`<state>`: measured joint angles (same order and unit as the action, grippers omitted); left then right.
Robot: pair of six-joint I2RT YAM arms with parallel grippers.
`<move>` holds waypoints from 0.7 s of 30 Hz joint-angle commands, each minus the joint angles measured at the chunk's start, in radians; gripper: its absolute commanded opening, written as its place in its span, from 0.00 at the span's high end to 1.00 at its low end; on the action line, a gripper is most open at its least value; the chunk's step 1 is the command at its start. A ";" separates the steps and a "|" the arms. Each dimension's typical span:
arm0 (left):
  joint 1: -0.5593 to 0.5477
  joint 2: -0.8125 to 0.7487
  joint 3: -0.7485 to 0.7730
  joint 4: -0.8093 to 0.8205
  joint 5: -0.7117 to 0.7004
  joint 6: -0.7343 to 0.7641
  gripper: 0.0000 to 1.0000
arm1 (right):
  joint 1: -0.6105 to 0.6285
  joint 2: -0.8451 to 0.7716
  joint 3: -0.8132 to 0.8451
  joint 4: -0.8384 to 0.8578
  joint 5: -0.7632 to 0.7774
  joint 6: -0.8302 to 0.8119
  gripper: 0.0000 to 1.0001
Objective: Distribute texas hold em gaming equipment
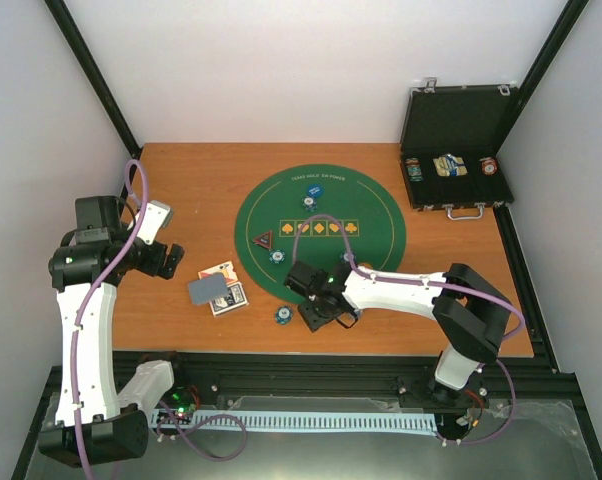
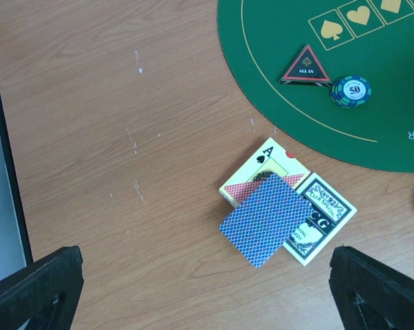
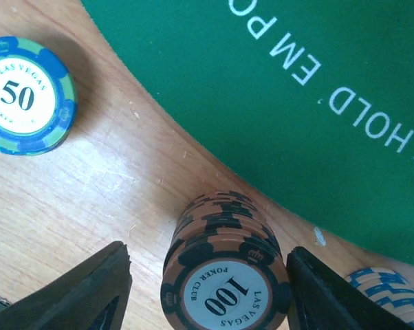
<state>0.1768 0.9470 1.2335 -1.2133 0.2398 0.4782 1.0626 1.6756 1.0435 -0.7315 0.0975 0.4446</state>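
R pincer (image 1: 321, 308) hovering at mat (image 1: 381, 210) edge, L pincer (image 1: 169, 262) gaping wide, top cam. L wrist: blue-backed card (image 2: 265, 220) lying across two card boxes (image 2: 262, 165) on tabletop (image 2: 124, 137), beside mat. R wrist: fingers (image 3: 90, 289) straddling 100-chip stack (image 3: 224, 275), not yet clamping.

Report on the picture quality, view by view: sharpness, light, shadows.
Top external: even, soft light with no glare, but the mat's lettering is too small to read. Left wrist: sharp, with the triangle marker and card boxes legible and its fingers dark silhouettes. Right wrist: very close, the 100 chip stack crisp, the 50 chip throwing a soft shadow.
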 commanded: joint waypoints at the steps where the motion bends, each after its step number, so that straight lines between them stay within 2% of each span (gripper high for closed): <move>1: 0.008 -0.014 0.019 -0.009 0.007 0.009 0.00 | -0.013 0.001 -0.013 0.020 0.022 0.002 0.42; 12: 0.008 -0.016 0.013 -0.011 0.010 0.008 0.00 | -0.020 -0.012 -0.010 0.018 0.030 0.002 0.58; 21: 0.007 -0.013 0.013 -0.013 0.018 0.004 0.00 | -0.022 -0.029 0.018 -0.014 0.040 -0.012 0.60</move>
<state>0.1768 0.9466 1.2335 -1.2133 0.2401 0.4778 1.0477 1.6752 1.0401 -0.7246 0.1173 0.4408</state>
